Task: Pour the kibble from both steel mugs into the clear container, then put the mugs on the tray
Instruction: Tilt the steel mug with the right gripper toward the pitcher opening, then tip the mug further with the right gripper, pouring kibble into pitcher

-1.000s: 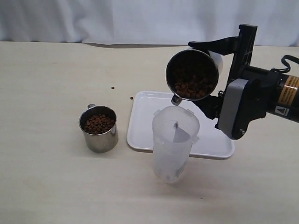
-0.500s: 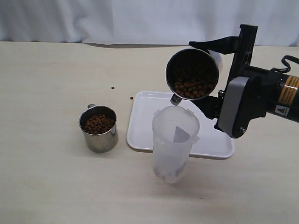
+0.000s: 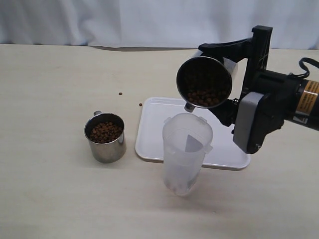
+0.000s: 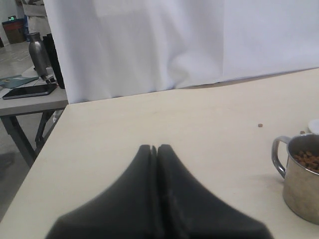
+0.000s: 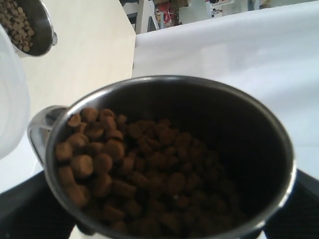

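No legible text, brand or number is found in any view. An orange label (image 3: 311, 94) with dark print is noted on the right arm (image 3: 273, 92); its characters cannot be read. A small triangular warning sign (image 3: 299, 118) is noted just below it.

The pale beige table (image 3: 55, 199) runs back to a white curtain (image 3: 149, 22) that hangs in soft folds along its far edge. Past the table's corner stands a smaller grey side table (image 4: 35, 103). On it a dark phone (image 4: 30, 90) lies flat beside a teal thing (image 4: 15, 80) I can't make out. A steel flask (image 4: 36, 52) stands upright there, just beside a black bottle (image 4: 54, 59).
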